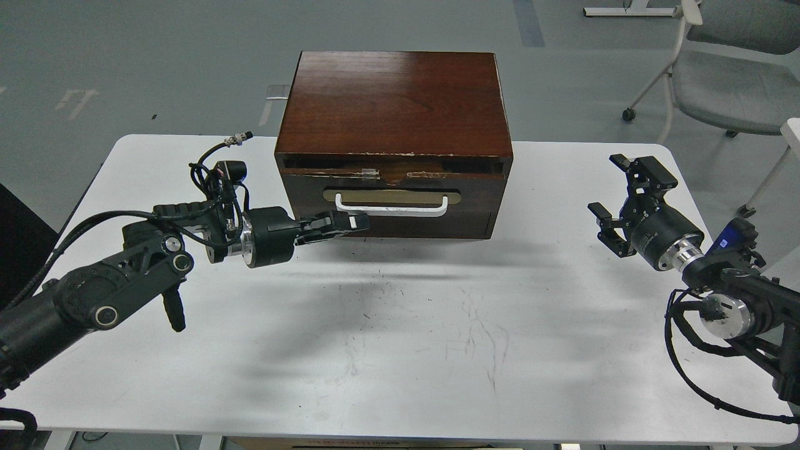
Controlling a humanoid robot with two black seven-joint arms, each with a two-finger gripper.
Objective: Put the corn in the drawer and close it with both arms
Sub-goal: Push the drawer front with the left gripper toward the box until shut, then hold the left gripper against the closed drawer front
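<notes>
**Drawer nearly home, corn out of sight**

The drawer (392,199) sits almost flush in the front of the dark wooden box (394,103), at the table's (400,350) twelve o'clock. No corn shows anywhere on the table or through the thin gap at the drawer's chipped top edge; my judgement is that it lies inside, hidden.

The left gripper (350,222) points toward three o'clock, its fingers drawn together with nothing between them, the tip against or just under the left end of the white handle (392,207); true contact cannot be told. The right gripper (619,197), well apart at the box's four o'clock, stands spread wide and empty.

The drawer looks stiff and fairly light, sliding on plain wood, so it may bind if pushed off-centre. The best place to press is the flat front beside the handle plate, evenly from both sides. The box itself is loose on a smooth table and could skid backward under a hard shove.
</notes>
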